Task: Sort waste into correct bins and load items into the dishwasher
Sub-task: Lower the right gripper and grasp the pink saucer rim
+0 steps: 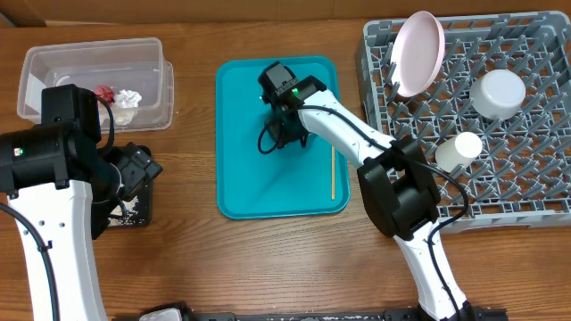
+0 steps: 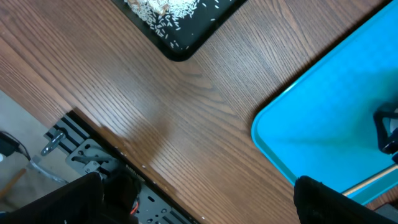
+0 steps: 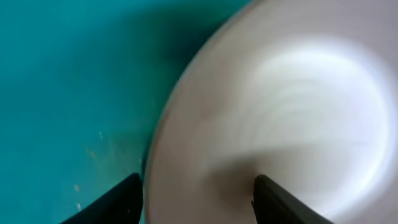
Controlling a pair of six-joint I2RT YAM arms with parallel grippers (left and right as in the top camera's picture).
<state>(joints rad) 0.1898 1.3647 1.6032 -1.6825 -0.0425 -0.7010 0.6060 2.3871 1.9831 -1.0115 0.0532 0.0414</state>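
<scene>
My right gripper reaches down over the teal serving tray. In the right wrist view it is open, straddling the rim of a pale round dish. One finger is outside over the tray and the other is inside the dish. From overhead the arm hides this dish. My left gripper is open over bare table, holding nothing. A thin wooden stick lies on the tray's right side. The clear tub holds a red wrapper and a white napkin.
The grey dish rack at the right holds a standing pink plate, a white upturned bowl and a small white cup. A black tray with rice crumbs sits by my left arm. The table's front edge is near.
</scene>
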